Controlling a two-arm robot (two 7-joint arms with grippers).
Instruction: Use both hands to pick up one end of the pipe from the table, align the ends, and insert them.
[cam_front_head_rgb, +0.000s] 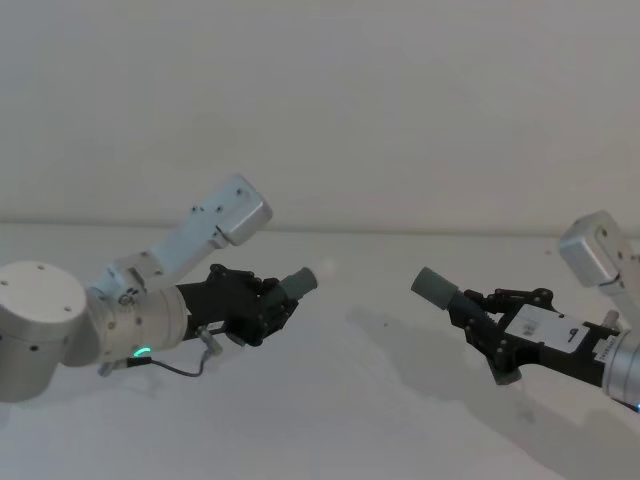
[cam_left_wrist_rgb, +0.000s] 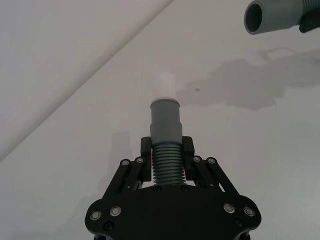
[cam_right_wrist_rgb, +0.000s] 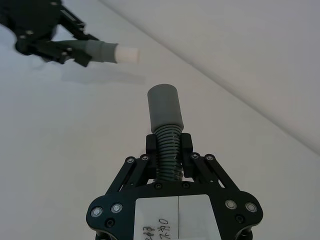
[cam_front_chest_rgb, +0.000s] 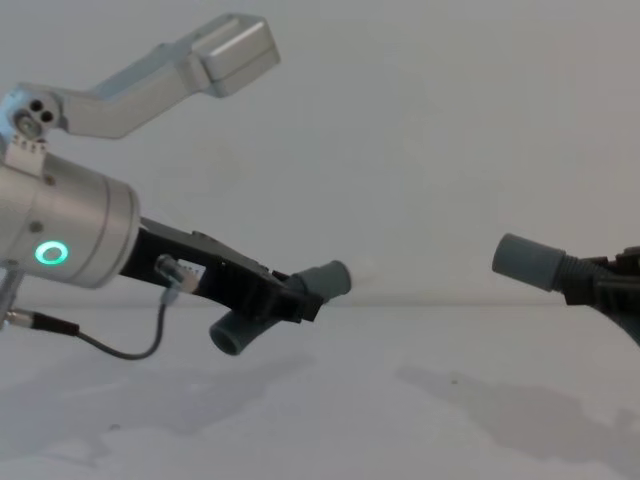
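Looking down in the head view, the left black two-finger gripper holds one dark grey ribbed flexible hose piece in the air above the left half of the plain white tabletop. Its smooth grey cuff with the short white tip aims to the right. The right black two-finger gripper, which carries a small white label, holds the other hose piece over the right half. That piece's plain open grey cuff aims to the left; the two ends are well apart and not yet on one line.

In the left wrist view the fingers pinch the ribs just behind the cuff, and the other cuff shows far off as a hollow mouth.

In the right wrist view that gripper's own fingers pinch the ribs at the same place.

In the chest view a further grey end hangs below the left gripper. The white tip is hard to make out against the pale wall, and the right gripper is cut off at the view's edge. The hose behind each palm is hidden in the wrist views.

The pipe looks light. Its ribs probably bend and give the fingers purchase, while the cuffs look stiff and slippery. Holding close behind each cuff therefore seems the right place, keeping the ends from wagging.
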